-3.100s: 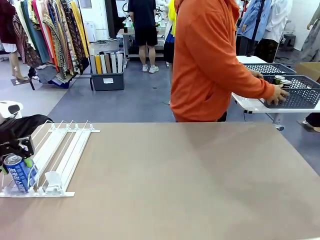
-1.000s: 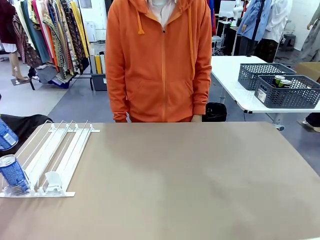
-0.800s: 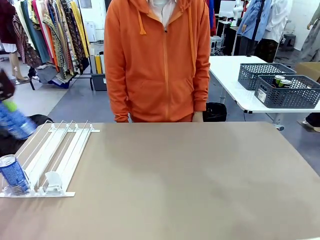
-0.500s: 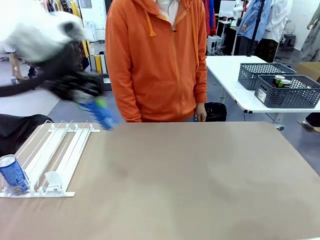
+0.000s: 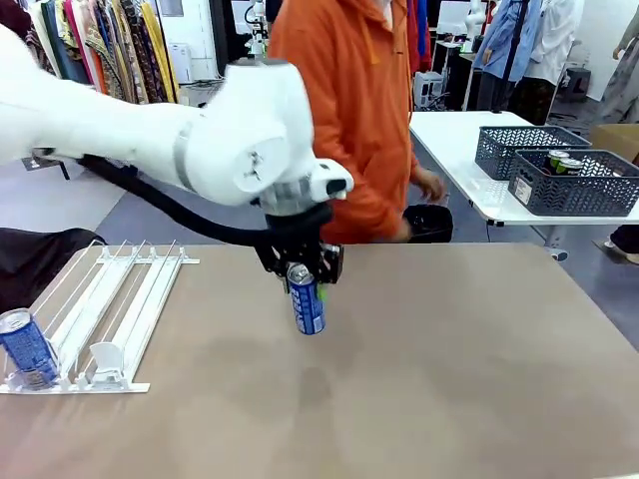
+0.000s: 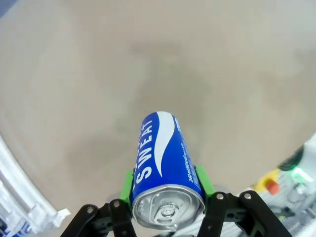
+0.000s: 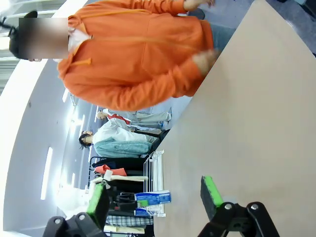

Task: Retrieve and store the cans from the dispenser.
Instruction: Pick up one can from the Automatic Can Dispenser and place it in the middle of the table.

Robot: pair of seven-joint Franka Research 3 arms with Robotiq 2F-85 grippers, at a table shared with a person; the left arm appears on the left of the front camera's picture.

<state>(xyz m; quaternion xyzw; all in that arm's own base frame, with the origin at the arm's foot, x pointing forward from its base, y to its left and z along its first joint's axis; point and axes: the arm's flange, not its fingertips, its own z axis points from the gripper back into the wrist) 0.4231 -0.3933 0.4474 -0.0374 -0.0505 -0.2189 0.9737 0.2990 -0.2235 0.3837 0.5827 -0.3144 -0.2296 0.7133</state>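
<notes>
Here, dispenser (image 5: 122,299) holds one blue can (image 5: 27,349); far basket (image 5: 589,195) holds cans (image 5: 557,163).

Blue can (image 5: 307,304) aloft; second can (image 5: 27,349) at front of white dispenser (image 5: 80,387)

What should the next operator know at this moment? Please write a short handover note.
Left tool: shut on a blue can, upright, held over the middle of the table.
Right tool: open, empty.
Dispenser: a second blue can stands at its front lip, on the left side.
Done: some cans are in the grey basket at far right.
Left: store the held can, then fetch the one in the dispenser.
</notes>
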